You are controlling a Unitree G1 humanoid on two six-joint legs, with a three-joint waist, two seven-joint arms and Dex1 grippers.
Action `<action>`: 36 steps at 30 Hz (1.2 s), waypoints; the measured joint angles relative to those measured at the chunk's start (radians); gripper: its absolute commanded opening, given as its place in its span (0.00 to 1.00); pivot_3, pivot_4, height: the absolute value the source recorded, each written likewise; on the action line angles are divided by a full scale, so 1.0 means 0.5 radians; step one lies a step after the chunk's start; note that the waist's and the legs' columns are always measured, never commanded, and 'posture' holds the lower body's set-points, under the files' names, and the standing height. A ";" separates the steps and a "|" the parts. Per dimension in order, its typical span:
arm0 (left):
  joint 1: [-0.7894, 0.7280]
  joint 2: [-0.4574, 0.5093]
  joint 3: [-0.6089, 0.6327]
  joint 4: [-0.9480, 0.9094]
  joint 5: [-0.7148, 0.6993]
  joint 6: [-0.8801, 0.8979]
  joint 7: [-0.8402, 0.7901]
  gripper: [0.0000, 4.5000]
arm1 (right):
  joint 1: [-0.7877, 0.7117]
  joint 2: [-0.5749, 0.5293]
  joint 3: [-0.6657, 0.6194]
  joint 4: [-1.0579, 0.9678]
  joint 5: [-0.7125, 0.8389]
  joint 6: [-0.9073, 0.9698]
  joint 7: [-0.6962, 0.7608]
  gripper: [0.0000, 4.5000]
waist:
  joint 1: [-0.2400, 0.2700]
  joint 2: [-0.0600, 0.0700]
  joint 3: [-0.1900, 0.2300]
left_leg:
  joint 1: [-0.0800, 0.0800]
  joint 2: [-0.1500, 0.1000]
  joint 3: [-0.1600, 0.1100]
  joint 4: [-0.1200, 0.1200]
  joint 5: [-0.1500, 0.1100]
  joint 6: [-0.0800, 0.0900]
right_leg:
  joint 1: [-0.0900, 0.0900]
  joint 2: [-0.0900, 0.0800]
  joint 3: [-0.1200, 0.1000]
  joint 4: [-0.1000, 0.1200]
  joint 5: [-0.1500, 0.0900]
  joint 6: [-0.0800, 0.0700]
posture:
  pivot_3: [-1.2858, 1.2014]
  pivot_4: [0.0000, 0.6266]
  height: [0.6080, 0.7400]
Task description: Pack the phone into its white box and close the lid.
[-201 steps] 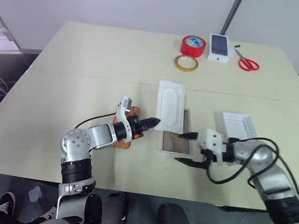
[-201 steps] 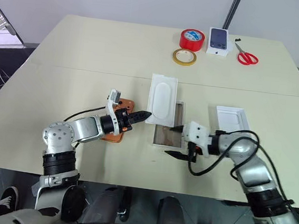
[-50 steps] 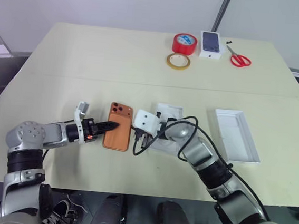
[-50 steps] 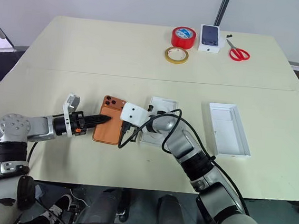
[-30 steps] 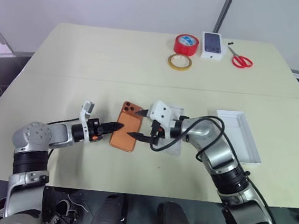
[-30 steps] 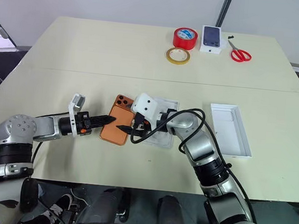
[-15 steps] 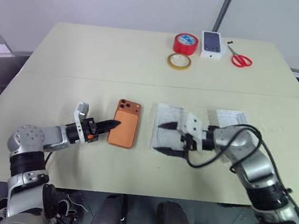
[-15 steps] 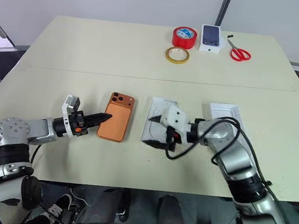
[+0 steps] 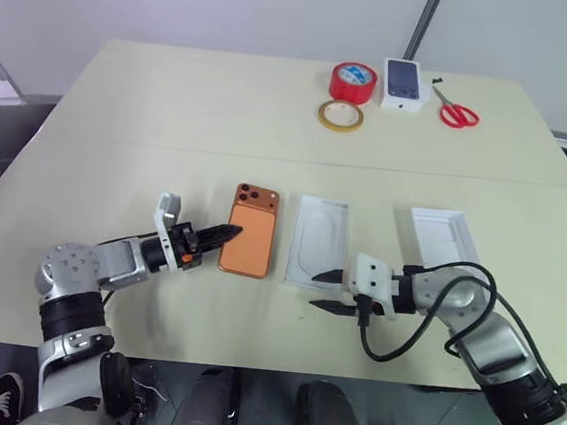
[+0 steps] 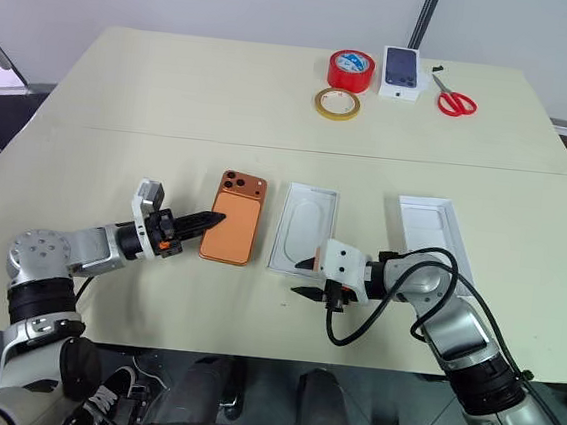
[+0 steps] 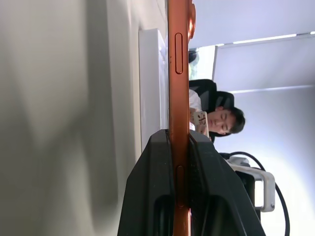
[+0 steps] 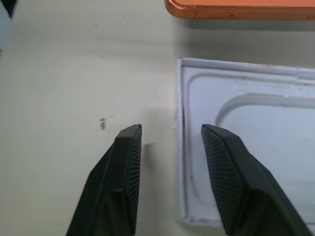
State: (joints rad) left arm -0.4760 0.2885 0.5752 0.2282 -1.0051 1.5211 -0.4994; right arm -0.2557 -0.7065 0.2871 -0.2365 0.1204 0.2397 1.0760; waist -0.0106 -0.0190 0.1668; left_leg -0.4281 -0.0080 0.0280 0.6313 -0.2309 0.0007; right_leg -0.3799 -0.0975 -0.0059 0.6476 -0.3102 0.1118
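Your left gripper [image 9: 229,233] pinches the phone [image 9: 250,243] at frame centre, right gripper [image 9: 325,290] spread by the insert [image 9: 319,241]; packing, lidding remain.

You see: phone [image 9: 249,243] orange-copper | insert [image 9: 317,252] white | tape roll [image 9: 352,82] red | scissors [image 9: 457,114] red-handled | table [image 9: 173,111] cream

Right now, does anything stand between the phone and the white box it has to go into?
Nothing lies on the narrow strip of table between the phone, pinched by the left gripper, and the white box beside it. The open right gripper sits at the box's near corner. A moulded insert covers its floor.
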 measured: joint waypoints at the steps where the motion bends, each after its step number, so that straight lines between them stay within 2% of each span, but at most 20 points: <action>1: -0.005 -0.003 0.001 0.000 -0.001 -0.005 0.014 0.00 | 0.000 0.002 0.003 0.009 -0.008 -0.023 -0.008 0.45 | 0.000 0.000 0.000 | 0.000 0.000 0.000 0.000 0.000 0.000 | 0.000 0.000 0.000 0.000 0.000 0.000 | 0.52 0.24 0.91; 4: -0.019 -0.029 0.003 -0.006 -0.015 -0.011 0.055 0.00 | 0.000 0.021 0.002 0.023 -0.022 -0.042 -0.024 0.24 | 0.001 0.000 0.000 | 0.001 0.000 0.000 0.001 0.000 0.000 | 0.001 0.000 0.000 0.001 0.000 0.000 | 0.52 0.24 0.91; 6: -0.030 -0.062 0.003 -0.013 -0.020 -0.015 0.090 0.00 | 0.000 0.028 0.002 0.025 -0.023 -0.046 -0.033 0.03 | 0.003 0.000 0.000 | 0.001 0.000 0.000 0.002 0.000 0.000 | 0.002 0.000 -0.001 0.001 0.000 0.000 | 0.52 0.24 0.91; 19: -0.146 -0.451 0.074 -0.147 -0.150 -0.120 0.512 0.00 | -0.124 0.239 0.066 0.026 -0.087 0.028 -0.164 0.01 | 0.002 -0.003 0.002 | 0.001 -0.001 0.000 0.003 0.008 -0.012 | 0.003 0.003 -0.002 0.001 0.000 0.001 | 0.52 0.24 0.91; 22: -0.137 -0.472 0.069 -0.150 -0.150 -0.179 0.561 0.00 | -0.125 0.238 0.067 0.015 -0.047 0.121 -0.142 0.22 | 0.002 -0.003 0.002 | 0.001 -0.001 0.000 0.003 0.008 -0.012 | 0.004 0.003 -0.002 0.001 0.000 0.001 | 0.52 0.24 0.91; 27: -0.092 -0.522 0.058 -0.160 -0.152 -0.249 0.607 0.00 | -0.120 0.226 0.061 -0.019 0.000 0.204 -0.119 0.81 | 0.004 -0.004 0.002 | 0.001 -0.001 0.000 0.004 0.008 -0.012 | 0.005 0.003 -0.002 0.001 0.000 0.001 | 0.52 0.24 0.91; 29: -0.081 -0.525 0.052 -0.177 -0.152 -0.268 0.607 0.00 | -0.116 0.206 0.052 -0.043 0.021 0.243 -0.116 0.99 | 0.004 -0.004 0.002 | 0.001 -0.001 0.000 0.004 0.008 -0.012 | 0.005 0.003 -0.002 0.001 0.000 0.001 | 0.52 0.24 0.91; 36: -0.052 -0.560 -0.092 -0.189 -0.154 -0.269 0.608 0.00 | -0.086 -0.020 -0.242 -0.109 0.199 0.309 -0.035 0.99 | 0.038 -0.004 0.002 | 0.001 -0.001 -0.001 0.008 0.001 0.000 | 0.008 0.003 -0.003 0.001 0.000 0.001 | 0.52 0.24 0.91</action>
State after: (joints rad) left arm -0.5022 0.0087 0.5290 0.1337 -1.0823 1.3864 -0.1953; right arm -0.2986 -0.7166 0.1660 -0.2908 0.2198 0.3944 1.0583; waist 0.0085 -0.0211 0.1680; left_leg -0.4274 -0.0084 0.0276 0.6354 -0.2306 0.0009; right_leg -0.3759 -0.0958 -0.0073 0.6480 -0.3100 0.1122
